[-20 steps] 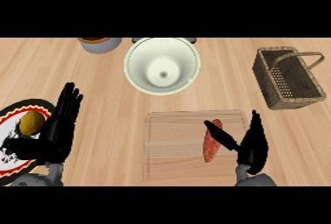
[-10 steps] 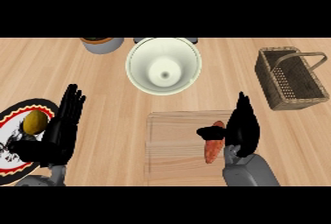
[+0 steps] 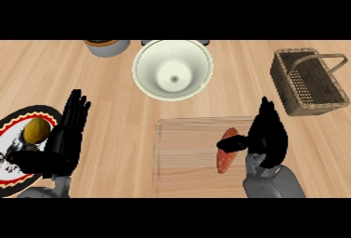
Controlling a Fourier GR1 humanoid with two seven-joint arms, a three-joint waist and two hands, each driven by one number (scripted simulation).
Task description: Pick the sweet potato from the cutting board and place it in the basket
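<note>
Note sweet potato [image 3: 225, 163] on right half of cutting board [image 3: 185, 148], flat, lengthways approx. near-to-far, orange-red. Find right hand [image 3: 269, 139] just beside its right side, w/ fingers [image 3: 264, 111] straight and pointing away, thumb [image 3: 230, 144] reaching across the middle and hiding that bit. Read that as apart, not clamped: bracketing only, no closed grip visible. Spot left hand [image 3: 58, 139] flat, open, empty, resting at view's left over a patterned plate [image 3: 17, 118].

Expect a stiff, solid, fairly dense veg. Prob. no give under squeeze, not fragile. Reckon on dry, slightly rough skin, so not v. slippery, but beware rolling or squirting out endways, given tapered ends and round section. Take hold at the thick middle, thumb one side, fingers opposite, across the short axis; avoid the tips. Close fully before lifting; keep level to stop it pivoting in the grip.

Then carry away and right to basket [image 3: 308, 90], well apart from board on worktop [image 3: 103, 93]. Mind arched handle [image 3: 329, 59] over the opening: come in beside it, lower inside the walls, let go low. Steer clear of big pale bowl [image 3: 154, 88] beyond the board.
</note>
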